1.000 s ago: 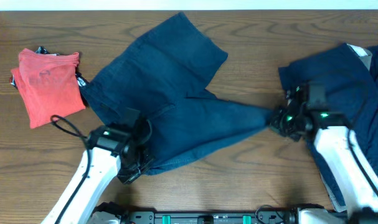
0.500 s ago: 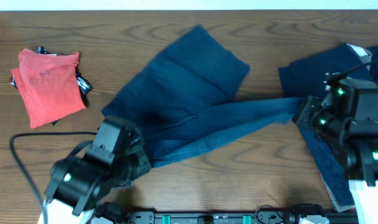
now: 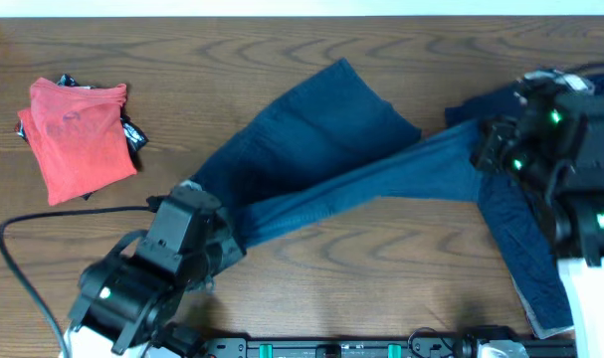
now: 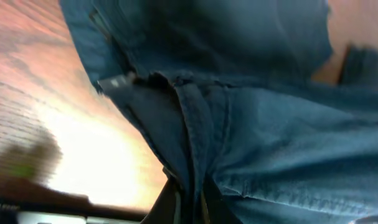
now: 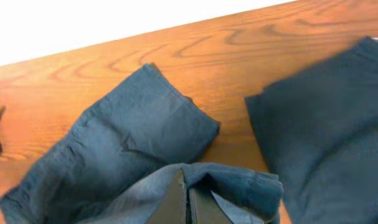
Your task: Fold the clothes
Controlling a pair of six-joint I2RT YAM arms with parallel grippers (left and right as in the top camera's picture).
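Overhead, the left arm's wrist (image 3: pixel 187 239) covers its own fingers and the shorts (image 3: pixel 311 159) edge there, so we can't see the grip from above. In the left wrist view the left gripper (image 4: pixel 187 204) is cropped by the bottom edge w/ cloth pinched btwn the fingers (image 4: pixel 167 199). That pic is blurred and the pale label (image 4: pixel 117 82) is unreadable. The right gripper (image 5: pixel 187 199) is cropped too, tips buried in a fold. The second navy garment (image 3: pixel 525 254) runs off the right edge, partly under the right arm (image 3: pixel 570 159). The dark item (image 3: pixel 132 129) under the red garment (image 3: pixel 78 134) is mostly hidden, so we can't ID it.
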